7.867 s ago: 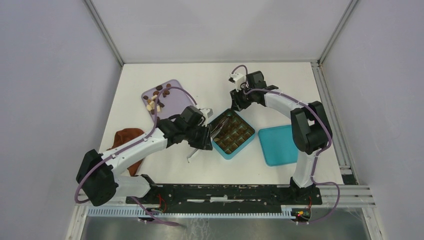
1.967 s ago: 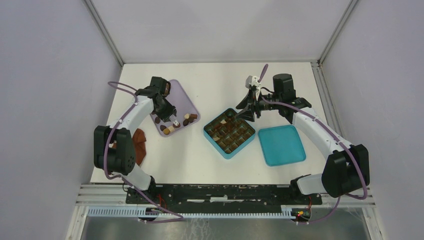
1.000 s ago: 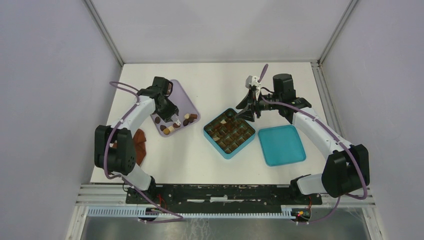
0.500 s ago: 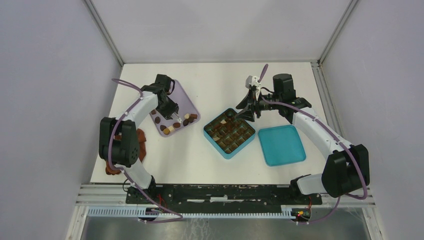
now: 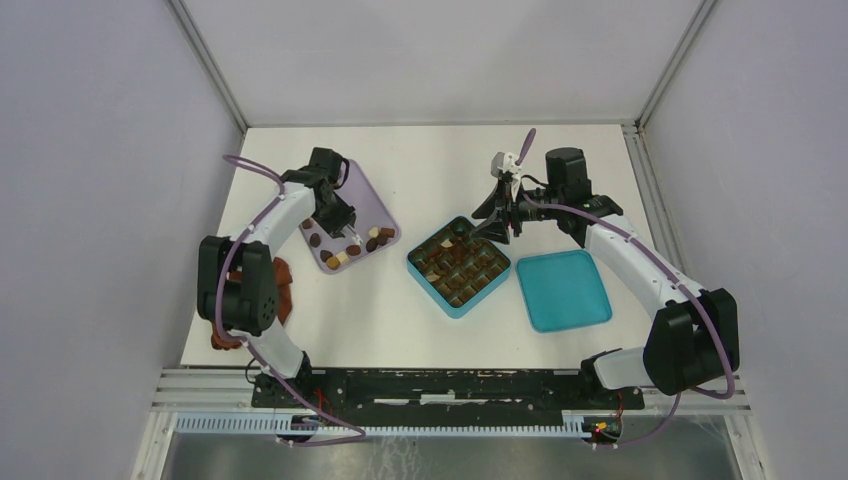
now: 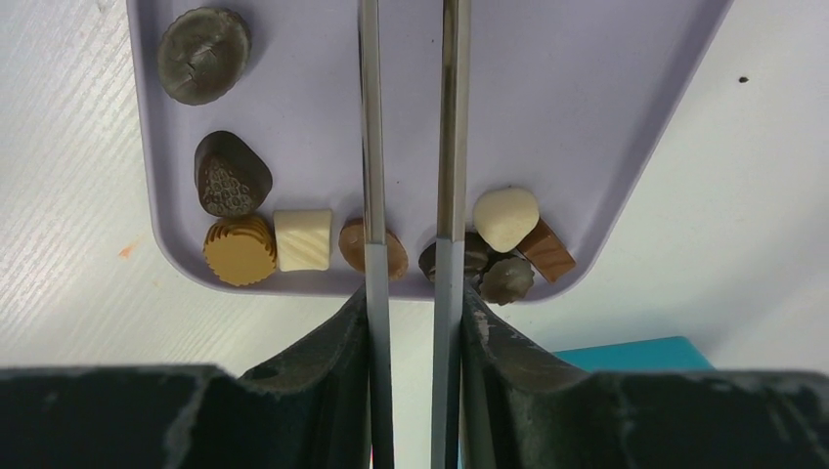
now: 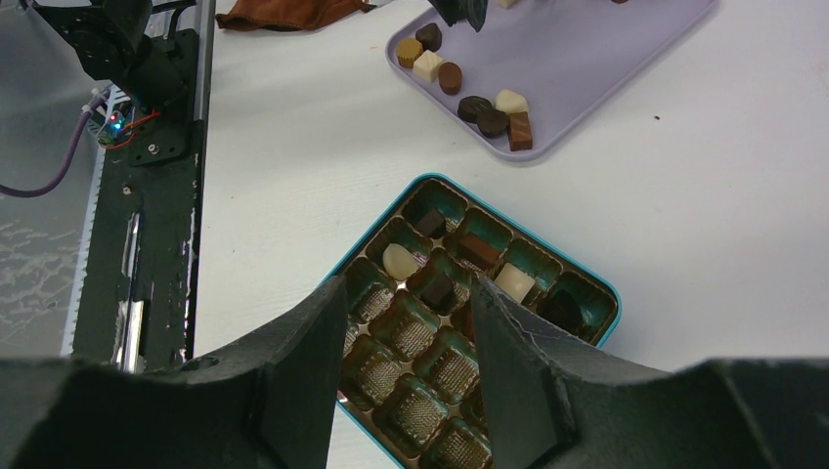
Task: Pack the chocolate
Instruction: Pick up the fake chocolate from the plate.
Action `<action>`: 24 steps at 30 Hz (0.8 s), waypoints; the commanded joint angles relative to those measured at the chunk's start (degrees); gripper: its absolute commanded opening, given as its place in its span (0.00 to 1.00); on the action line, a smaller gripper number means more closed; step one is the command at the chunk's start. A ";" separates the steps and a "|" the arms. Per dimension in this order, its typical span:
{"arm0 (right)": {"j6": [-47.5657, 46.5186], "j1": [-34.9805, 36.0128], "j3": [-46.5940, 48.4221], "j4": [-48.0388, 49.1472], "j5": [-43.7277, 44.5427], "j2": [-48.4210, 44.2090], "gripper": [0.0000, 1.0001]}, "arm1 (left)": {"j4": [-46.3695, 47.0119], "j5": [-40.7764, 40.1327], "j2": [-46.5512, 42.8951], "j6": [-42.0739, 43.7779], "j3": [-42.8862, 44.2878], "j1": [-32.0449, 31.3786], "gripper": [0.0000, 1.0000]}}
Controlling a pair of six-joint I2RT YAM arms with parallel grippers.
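The chocolate lies as several small pieces along the near rim of the lilac tray (image 6: 547, 88): a tan fluted round (image 6: 239, 249), a cream block (image 6: 303, 239), a cream dome (image 6: 505, 217) and dark ones beside it. My left gripper (image 6: 409, 29) reaches over the tray with its two thin blades a narrow gap apart and parts of two brown pieces showing between them. A tan-brown piece (image 6: 391, 252) sits half behind the left blade. My right gripper (image 7: 406, 332) hangs open above the teal grid box (image 7: 596, 293), which holds several pieces, among them a cream one (image 7: 399, 262).
The flat teal lid (image 5: 563, 290) lies right of the box (image 5: 459, 265). A reddish-brown cloth (image 5: 280, 290) lies at the table's left edge by the left arm. The tray (image 5: 362, 195) is at the left, and the rail with cables runs along the near edge.
The left blades have stayed as far apart as before, and the left arm's elbow has swung slightly over the tray. The right arm has risen and moved sideways.
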 commanded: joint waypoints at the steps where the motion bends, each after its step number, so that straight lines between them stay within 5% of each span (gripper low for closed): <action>1: -0.99 -0.08 0.46 0.52 -1.01 -0.14 0.55 | -0.14 -1.27 -5.68 4.85 -0.21 -0.17 0.02; 9: -1.51 -0.05 0.15 0.42 0.23 0.30 0.55 | 2.17 2.19 -13.43 11.32 -7.62 -0.40 0.02; 24: -8.99 0.14 0.61 -2.62 11.90 3.63 0.63 | 12.59 23.26 -35.15 27.27 -23.57 -0.41 0.02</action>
